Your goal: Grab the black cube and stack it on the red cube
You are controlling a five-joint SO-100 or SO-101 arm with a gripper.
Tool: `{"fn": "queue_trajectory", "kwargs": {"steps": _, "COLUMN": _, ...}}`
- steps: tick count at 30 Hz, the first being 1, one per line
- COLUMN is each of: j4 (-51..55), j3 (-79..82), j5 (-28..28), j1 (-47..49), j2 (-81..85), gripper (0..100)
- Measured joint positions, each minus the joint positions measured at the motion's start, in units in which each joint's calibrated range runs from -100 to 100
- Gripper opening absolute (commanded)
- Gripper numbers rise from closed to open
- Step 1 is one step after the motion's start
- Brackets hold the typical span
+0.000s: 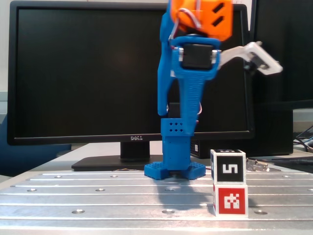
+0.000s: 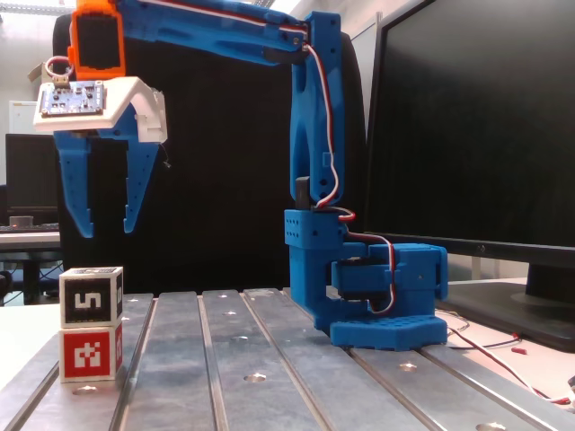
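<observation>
The black cube is seen stacked squarely on the red cube, both resting on the slotted metal table near its front edge, right of the arm base in one fixed view, far left in the other. The gripper is raised well above the stack w/ nothing held; its blue fingers are spread apart, pointing down. A Dell monitor stands behind the arm.
</observation>
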State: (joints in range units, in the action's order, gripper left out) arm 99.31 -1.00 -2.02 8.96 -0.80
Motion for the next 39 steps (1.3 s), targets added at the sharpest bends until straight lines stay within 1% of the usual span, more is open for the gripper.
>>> {"fn": "queue_trajectory", "kwargs": {"steps": 4, "j4": 0.0, "j3": 0.2, "j5": 2.0, "j1": -3.5, "j2": 0.3, "gripper": 9}}
{"fn": "queue_trajectory", "kwargs": {"steps": 7, "j4": -2.8, "j3": 4.3, "j5": 2.3, "j1": -4.5, "j2": 3.6, "gripper": 8}}
{"fn": "queue_trajectory", "kwargs": {"steps": 11, "j4": -10.9, "j3": 16.0, "j5": 2.3, "j1": -5.0, "j2": 11.6, "gripper": 6}}
{"fn": "queue_trajectory", "kwargs": {"steps": 15, "j4": -20.3, "j3": 29.6, "j5": 2.4, "j1": -5.6, "j2": 20.4, "gripper": 1}}
{"fn": "queue_trajectory", "kwargs": {"steps": 17, "j4": -24.4, "j3": 35.6, "j5": 2.7, "j1": -5.9, "j2": 24.0, "gripper": 1}}
{"fn": "queue_trajectory", "kwargs": {"steps": 28, "j4": -37.5, "j3": 57.7, "j5": 2.5, "j1": -6.9, "j2": 41.8, "gripper": 1}}
{"fn": "queue_trajectory", "kwargs": {"steps": 33, "j4": -40.8, "j3": 65.5, "j5": 2.4, "j1": -6.7, "j2": 50.2, "gripper": 1}}
{"fn": "queue_trajectory", "kwargs": {"steps": 39, "j4": -41.2, "j3": 71.9, "j5": 2.4, "j1": -6.6, "j2": 58.3, "gripper": 1}}
